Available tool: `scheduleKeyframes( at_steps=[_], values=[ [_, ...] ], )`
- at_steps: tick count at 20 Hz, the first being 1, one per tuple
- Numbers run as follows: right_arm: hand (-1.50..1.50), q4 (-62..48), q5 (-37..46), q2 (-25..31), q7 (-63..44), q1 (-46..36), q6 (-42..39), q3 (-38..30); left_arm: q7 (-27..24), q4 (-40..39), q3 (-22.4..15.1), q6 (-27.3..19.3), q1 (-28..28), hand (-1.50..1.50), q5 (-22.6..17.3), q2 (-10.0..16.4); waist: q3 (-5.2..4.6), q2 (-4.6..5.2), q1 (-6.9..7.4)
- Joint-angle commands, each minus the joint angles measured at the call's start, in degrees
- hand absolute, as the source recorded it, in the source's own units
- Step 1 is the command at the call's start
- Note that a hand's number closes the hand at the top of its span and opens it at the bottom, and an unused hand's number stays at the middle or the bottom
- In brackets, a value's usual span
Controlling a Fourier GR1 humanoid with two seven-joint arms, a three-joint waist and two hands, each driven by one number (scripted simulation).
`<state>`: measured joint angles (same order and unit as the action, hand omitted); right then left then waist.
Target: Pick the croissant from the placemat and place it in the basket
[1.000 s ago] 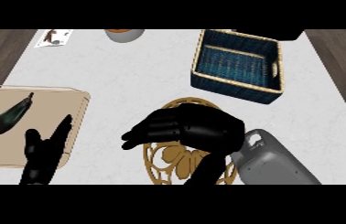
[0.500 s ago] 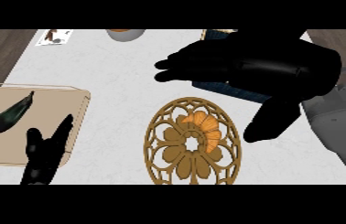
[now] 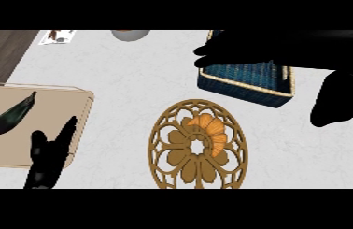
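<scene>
Well, from the head view, nothing of the task is done yet. The croissant (image 3: 211, 131) lies on the round golden placemat (image 3: 178, 144), in its upper right part, untouched. The blue basket (image 3: 238, 88) stands just beyond the placemat toward the far right, and what shows of its inside holds no croissant. The pick, the carry and the drop into the basket are all left.

The right hand (image 3: 289, 48) hangs as a dark shape over the basket's far side. Its fingers (image 3: 207, 50) are stretched out leftward and its thumb hangs down at the right edge. It is spread and grasping nothing. The left hand (image 3: 47, 155) rests at the lower left, fingers straight and pointing up, over the edge of the pale cutting board (image 3: 62, 106), which carries a dark long vegetable (image 3: 17, 113).

Against the earlier pictures, the right hand has gone away from the placemat. A second ago it covered the mat's top, half a second ago it was above the basket's near side, and now it sits farther up and right. The croissant has not shifted, and the left hand has stayed put.
</scene>
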<state>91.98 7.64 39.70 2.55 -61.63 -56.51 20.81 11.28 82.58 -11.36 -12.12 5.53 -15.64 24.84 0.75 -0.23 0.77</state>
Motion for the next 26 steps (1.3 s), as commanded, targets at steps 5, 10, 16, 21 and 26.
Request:
scheduleKeyframes(
  at_steps=[5,10,16,21,26],
  values=[
    [-1.5,-2.64,3.79,1.65,6.64,0.52,-2.88,1.76,-2.26,-5.39,-2.0,1.72,2.11,0.0,0.53,-4.49,-0.79,0.61,0.01],
    [-1.5,1.2,3.49,-2.22,3.83,5.14,-0.26,3.85,1.43,0.71,-1.57,2.57,4.81,0.0,-0.46,-3.23,-0.74,0.15,-0.26],
    [-1.5,0.93,7.37,-5.31,5.15,8.55,2.72,5.24,-1.5,-5.53,-0.22,3.8,1.46,0.0,0.71,-4.86,-0.8,0.29,-0.79],
    [-1.5,0.52,16.16,-5.63,11.07,15.18,9.77,10.04,2.29,-3.14,-0.66,2.74,0.09,0.0,1.74,-5.4,-0.71,0.52,-0.61],
    [-1.5,-2.4,23.88,-7.14,13.11,16.27,13.87,13.45,1.82,-2.08,1.09,3.18,2.44,0.0,1.88,-4.74,-0.74,0.4,-0.19]
  ],
)
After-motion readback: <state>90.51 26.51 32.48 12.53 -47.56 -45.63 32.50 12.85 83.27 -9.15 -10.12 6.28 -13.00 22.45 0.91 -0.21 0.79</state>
